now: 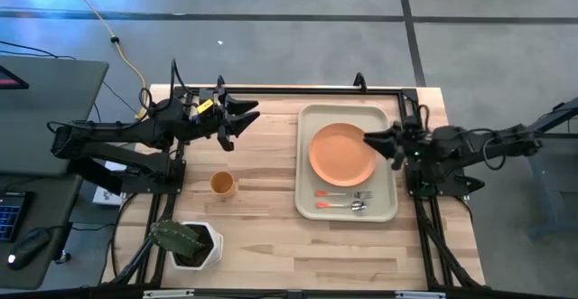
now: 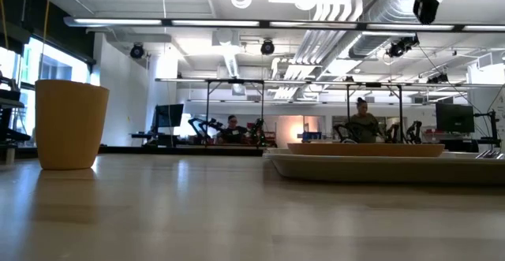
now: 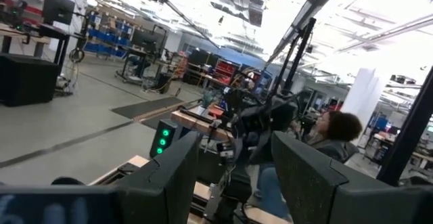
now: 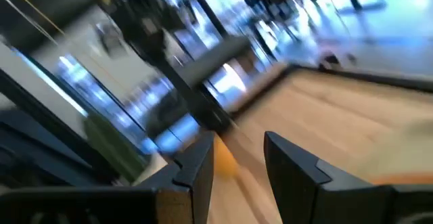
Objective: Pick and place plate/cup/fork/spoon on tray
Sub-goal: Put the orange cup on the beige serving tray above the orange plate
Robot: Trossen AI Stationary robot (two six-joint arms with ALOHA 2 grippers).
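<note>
The cup stands upright on the counter, well left of the tray (plate, fork and spoon already aboard). Likely light, rigid, slick plastic; pinch across its rim. Left gripper fingers spread, empty; right gripper parted, empty.

Orange plate, fork and spoon lie on the cream tray; cup stands upright on worktop.

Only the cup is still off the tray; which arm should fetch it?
Left, probably. The cup stands on the table's left half, nearer the left gripper, which is open and empty; the right gripper hovers over the tray.
</note>
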